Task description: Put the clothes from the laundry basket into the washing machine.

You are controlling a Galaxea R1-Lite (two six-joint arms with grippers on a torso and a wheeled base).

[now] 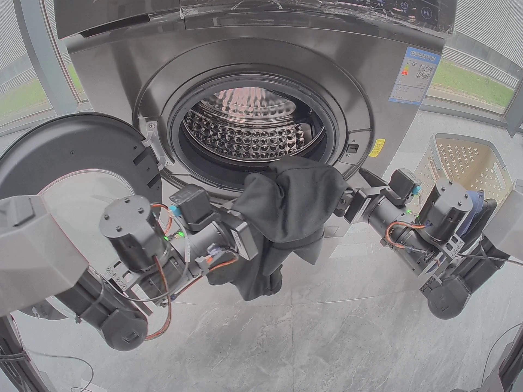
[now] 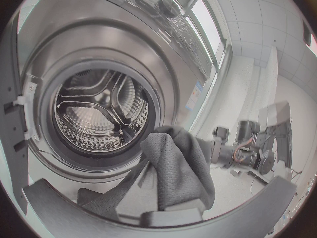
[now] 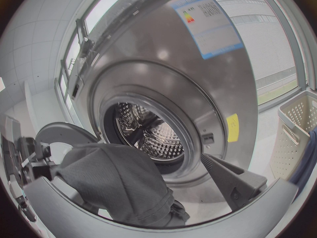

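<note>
The washing machine (image 1: 256,83) stands in front with its drum (image 1: 245,126) open and its door (image 1: 71,153) swung out to the left. A dark grey garment (image 1: 289,208) hangs just before the drum opening, between both arms. My left gripper (image 1: 253,235) is shut on the garment (image 2: 178,172) from the left, and cloth covers its fingers. My right gripper (image 1: 348,191) is at the garment's right side and open. One of its fingers (image 3: 231,182) is bare, while the garment (image 3: 115,179) drapes over the other. The beige laundry basket (image 1: 474,159) stands at the right with blue cloth (image 1: 475,202) in it.
The open door (image 2: 10,116) hangs close beside my left arm. Grey tiled floor (image 1: 327,328) stretches below the garment. Windows run behind the machine on both sides.
</note>
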